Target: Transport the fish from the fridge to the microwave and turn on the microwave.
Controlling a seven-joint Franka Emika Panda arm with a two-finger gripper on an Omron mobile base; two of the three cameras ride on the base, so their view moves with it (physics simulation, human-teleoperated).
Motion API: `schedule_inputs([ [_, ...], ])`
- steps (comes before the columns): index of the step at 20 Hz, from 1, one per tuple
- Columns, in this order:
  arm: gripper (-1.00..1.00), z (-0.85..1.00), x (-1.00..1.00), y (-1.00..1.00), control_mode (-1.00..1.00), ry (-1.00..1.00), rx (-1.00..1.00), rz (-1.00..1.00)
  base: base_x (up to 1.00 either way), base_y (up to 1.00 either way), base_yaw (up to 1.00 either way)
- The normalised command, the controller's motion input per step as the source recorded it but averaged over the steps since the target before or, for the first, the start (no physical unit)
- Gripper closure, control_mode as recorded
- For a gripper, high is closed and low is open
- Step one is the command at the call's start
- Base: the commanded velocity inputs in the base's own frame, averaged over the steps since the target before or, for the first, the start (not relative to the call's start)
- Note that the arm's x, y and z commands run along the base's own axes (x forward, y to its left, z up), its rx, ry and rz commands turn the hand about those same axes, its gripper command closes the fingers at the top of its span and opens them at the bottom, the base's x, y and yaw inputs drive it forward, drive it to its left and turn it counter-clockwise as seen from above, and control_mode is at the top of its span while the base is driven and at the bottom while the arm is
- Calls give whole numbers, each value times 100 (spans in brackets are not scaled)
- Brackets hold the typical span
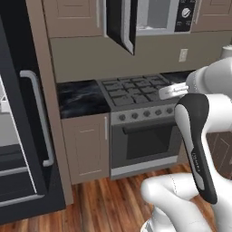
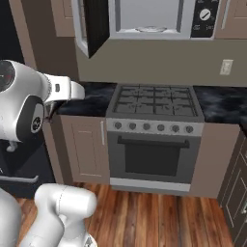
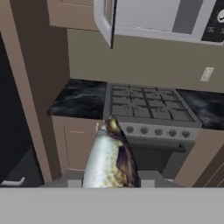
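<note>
Rising from the jaws' grasp, the fish (image 3: 110,159) has its lower end cut off.

**Open microwave above the stove**

You faced the gas stove (image 2: 153,103) set in the dark marbled surface (image 2: 96,99). Above it the microwave (image 2: 154,19) stood with its door (image 2: 91,26) swung open to the left. The white arm (image 2: 29,103) reached across the left side, over wooden floor (image 2: 159,217).

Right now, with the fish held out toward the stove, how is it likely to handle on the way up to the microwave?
The fish sticks out straight past the jaws without drooping, so it probably carries stiff. Its glossy, silvery skin suggests it could slip. Long and slim, it may pivot if gripped off-centre; the open microwave sits high above.
</note>
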Motion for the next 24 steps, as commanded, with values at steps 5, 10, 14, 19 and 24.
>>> schedule_inputs([
  [5,100,0,0,0,100,0,0,0,42,-44,-7],
  [10,100,0,0,0,100,0,0,0,50,-41,-4],
  [14,100,0,0,0,100,0,0,0,50,-41,-3],
  [19,100,0,0,0,100,0,0,0,50,-40,-1],
  [24,100,0,0,0,100,0,0,0,42,-30,0],
])
